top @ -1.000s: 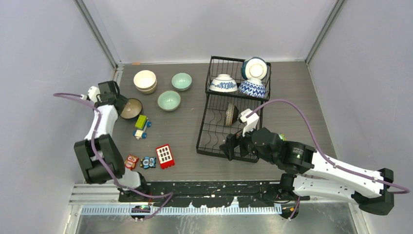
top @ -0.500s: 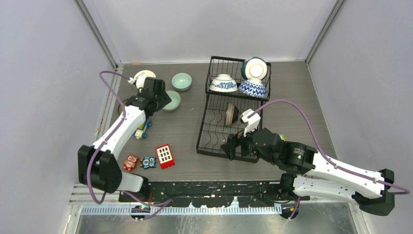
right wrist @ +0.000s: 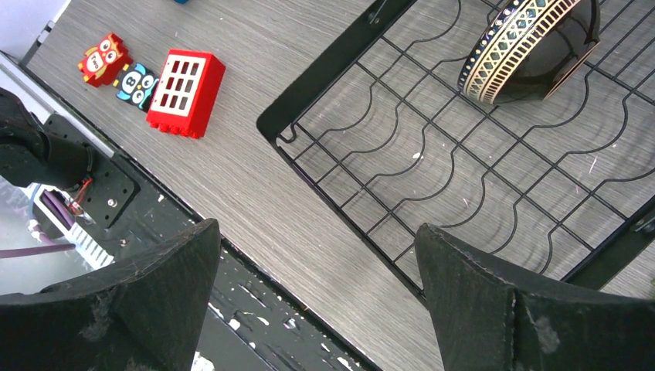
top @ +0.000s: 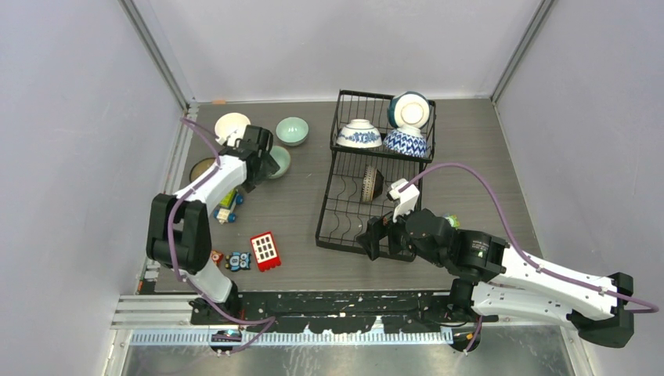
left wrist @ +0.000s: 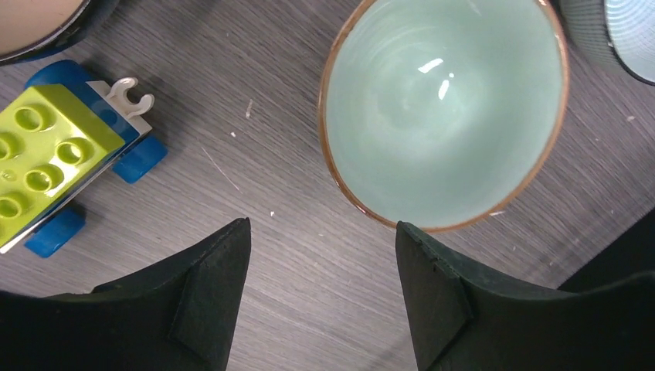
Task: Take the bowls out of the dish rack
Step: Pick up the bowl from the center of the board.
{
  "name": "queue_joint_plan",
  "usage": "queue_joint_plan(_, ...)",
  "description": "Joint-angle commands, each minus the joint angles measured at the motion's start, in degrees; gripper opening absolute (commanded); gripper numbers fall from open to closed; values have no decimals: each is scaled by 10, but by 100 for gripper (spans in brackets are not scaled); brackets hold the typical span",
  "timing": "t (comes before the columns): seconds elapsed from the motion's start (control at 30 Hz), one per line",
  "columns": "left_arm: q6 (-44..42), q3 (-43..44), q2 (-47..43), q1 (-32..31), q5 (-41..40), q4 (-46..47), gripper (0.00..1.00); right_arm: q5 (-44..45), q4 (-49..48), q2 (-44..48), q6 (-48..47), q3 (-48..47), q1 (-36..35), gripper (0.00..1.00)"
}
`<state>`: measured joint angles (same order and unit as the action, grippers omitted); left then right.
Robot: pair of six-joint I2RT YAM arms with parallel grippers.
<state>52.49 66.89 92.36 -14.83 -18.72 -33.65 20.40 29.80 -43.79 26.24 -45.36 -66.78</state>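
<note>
We judge the unloading to be partly done: in the dish rack [top: 348, 219] we count four bowls [top: 405, 142], three in the raised upper basket [top: 368, 102] and one dark patterned bowl [right wrist: 533, 50] lying on its side on the lower tier, while other bowls stand on the table [top: 470, 157] left of the rack. The step in hand seems to be the left gripper's reach for a pale green bowl on the table. The right gripper [right wrist: 317, 232] hangs above the near corner of the lower tier, its claw spread wide and empty, the forearm stretched low from the base toward the rack. The next move calls for closing the left gripper on the pale green bowl's rim. The left arm is bent out over the left part of the table; the left gripper [left wrist: 322, 232] is released too, nothing between its fingers, pointing down just beside a pale green bowl [left wrist: 444, 108] and near a toy car [left wrist: 54, 154]
</note>
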Motion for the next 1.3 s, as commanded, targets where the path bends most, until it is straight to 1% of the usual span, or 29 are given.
queue_joint_plan(0.0,45,25,19,12,11,20,69,3,-16,6,10,-3,-2,99)
queue_joint_plan(0.17,86,9,34,31,29,56,66,7,-15,9,11,-2,-2,99)
queue_joint_plan(0.23,94,5,40,37,33,71,64,7,-14,9,11,-3,-3,99)
queue_joint_plan(0.43,100,33,76,38,40,71,58,11,-12,8,11,-5,-2,99)
queue_joint_plan(0.53,104,31,83,38,42,76,56,12,-10,10,11,-6,-2,99)
queue_joint_plan(0.6,107,24,85,38,44,84,53,14,-9,11,10,-7,-2,99)
queue_joint_plan(0.67,109,17,84,38,45,93,49,15,-8,11,9,-8,-2,99)
queue_joint_plan(0.8,108,9,81,38,53,106,37,17,-6,9,7,-9,-2,99)
queue_joint_plan(1.03,97,9,73,38,46,104,22,18,-7,9,3,-13,-2,99)
queue_joint_plan(1.1,95,8,70,38,45,103,16,18,-5,10,3,-14,-2,99)
queue_joint_plan(1.2,94,2,53,38,46,103,3,18,0,13,2,-15,-2,99)
queue_joint_plan(1.23,92,-1,42,38,45,104,1,18,2,15,2,-15,-2,99)
queue_joint_plan(1.27,89,-4,28,36,40,107,0,19,3,17,2,-15,-2,99)
